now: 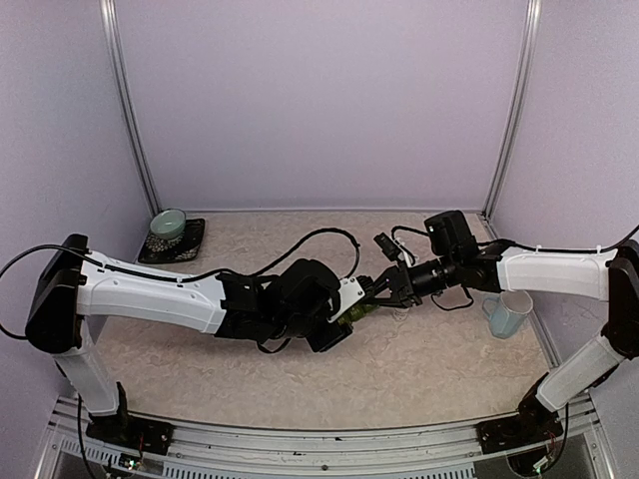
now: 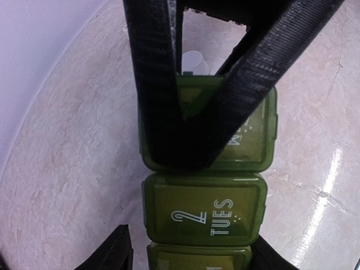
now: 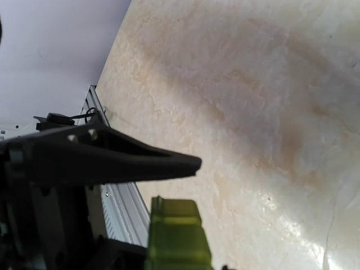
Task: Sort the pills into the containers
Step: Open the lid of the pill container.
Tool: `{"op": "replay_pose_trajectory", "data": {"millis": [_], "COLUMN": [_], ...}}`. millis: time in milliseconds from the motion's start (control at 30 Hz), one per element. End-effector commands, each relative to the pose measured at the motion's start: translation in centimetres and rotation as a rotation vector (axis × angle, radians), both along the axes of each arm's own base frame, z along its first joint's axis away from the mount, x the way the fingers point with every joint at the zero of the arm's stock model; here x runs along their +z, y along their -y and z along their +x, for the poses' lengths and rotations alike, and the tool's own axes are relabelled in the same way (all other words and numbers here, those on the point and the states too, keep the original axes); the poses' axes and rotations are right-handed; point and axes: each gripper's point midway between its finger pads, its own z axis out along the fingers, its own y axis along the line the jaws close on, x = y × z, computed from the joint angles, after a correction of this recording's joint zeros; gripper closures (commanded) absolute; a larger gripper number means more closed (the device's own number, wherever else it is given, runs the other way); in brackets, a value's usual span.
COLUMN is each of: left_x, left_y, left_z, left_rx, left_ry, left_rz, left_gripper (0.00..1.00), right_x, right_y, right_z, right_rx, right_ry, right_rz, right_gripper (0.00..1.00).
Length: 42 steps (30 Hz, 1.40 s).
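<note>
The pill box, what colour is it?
The pill box is olive green with white lettering, clearest in the left wrist view.

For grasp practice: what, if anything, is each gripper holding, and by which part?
Cannot be told. The left gripper straddles the near end of the containers; the partly closed right gripper rests its tips on the far lid.

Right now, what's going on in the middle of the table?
Both arms meet over the containers, a green strip held up above the table. The left gripper straddles one end of it, a finger on each side; whether they press on it cannot be told. The right gripper is partly closed, with its tips over the lid of the compartment at the opposite end. The middle lid, marked TUES, is closed.
</note>
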Motion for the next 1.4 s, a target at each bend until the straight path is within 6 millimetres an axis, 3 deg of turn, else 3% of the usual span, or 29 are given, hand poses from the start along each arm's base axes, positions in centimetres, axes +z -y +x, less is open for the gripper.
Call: {"op": "replay_pose_trajectory", "data": {"millis": [0,533,867,1367], "left_x": [1.4,1.5,1.6,3.5], "left_y": [0.9,1.2,1.2,1.0], "left_z": [0.4,0.5,0.3,0.3], "left_rx": [-0.004,-0.012,-0.023,-0.050], "left_ry": [0.031,0.019,0.000,-0.167], "left_rz": [-0.023,-0.038,-0.039,-0.182], "left_gripper": [0.41,0.45,0.73,0.71], "right_x": [0.4,-0.1,-0.8,-3.2], "right_y": [-0.5,-0.5,-0.3,0.5], "right_z": [0.1,0.3,0.3,0.8], "right_rx": [0.013,0.011,0.004,-0.020], "right_ry": [0.013,0.008,0.010,0.036], "right_rz": [-0.001,-0.013,-0.034,-0.121], "right_gripper": [0.77,0.76,0.77,0.79]}}
